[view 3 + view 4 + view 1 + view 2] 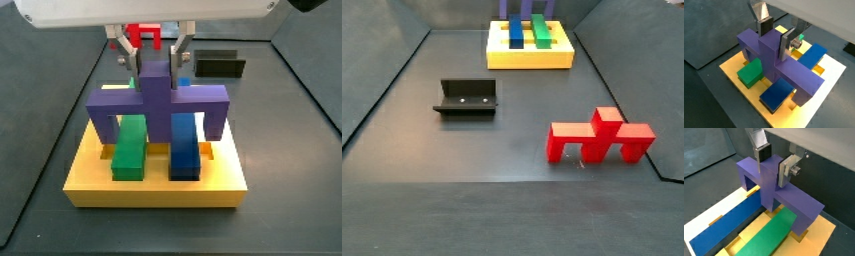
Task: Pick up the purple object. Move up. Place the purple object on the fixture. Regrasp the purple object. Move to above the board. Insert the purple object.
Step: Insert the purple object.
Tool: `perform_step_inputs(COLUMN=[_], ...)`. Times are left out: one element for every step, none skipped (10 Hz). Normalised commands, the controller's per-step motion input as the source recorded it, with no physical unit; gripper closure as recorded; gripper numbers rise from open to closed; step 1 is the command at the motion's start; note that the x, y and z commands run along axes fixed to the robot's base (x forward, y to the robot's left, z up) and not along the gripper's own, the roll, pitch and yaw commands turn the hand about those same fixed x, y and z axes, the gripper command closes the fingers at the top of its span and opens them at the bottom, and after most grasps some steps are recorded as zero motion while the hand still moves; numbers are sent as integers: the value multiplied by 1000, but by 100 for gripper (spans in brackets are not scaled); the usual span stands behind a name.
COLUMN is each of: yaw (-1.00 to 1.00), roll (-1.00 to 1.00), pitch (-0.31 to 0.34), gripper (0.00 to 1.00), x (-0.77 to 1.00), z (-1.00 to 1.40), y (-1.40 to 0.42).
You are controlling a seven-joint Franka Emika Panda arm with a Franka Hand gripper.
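The dark surface (502, 150) carries everything, and the biggest thing on it is the board (154, 185), a thick yellow slab with a green bar (128, 150) and a blue bar (186, 152) lying lengthwise in its grooves. Straddling those bars is the purple object (158, 100): its crossbar spans both, its legs hang above the board at the outer sides, and its upright post rises between the fingers. The legs are not yet seated in their slots.

The piece looks rigid and blocky, probably light, with smooth flat faces that could slip under a weak pinch. The post offers two parallel flat sides, so it seems the natural place to grip, and a hold low on it should best resist tilting.

The claw (777, 34) hangs directly over the board with its silver plates on either side of the post, pinching it; in both wrist views the dark pads sit flush against the purple faces.

A side view alone shows the fixture (468, 97) standing bare, well apart from the board, and a red piece (600, 138) near the surface's edge, while cutting off the claw. The wrist views give the finger contact and the leg ends above the yellow top (811, 230).
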Motion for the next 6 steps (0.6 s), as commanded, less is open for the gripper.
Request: perform_step_inputs(yaw=[6, 9, 0, 0, 0, 0], roll=[156, 170, 174, 194, 206, 219], pitch=[-97, -60, 0, 3, 66, 71], gripper=[100, 100, 100, 100, 100, 100], x=[-29, -34, 0, 29, 60, 43], z=[-126, -91, -49, 0, 23, 11], y=[-97, -89, -97, -114, -77, -66])
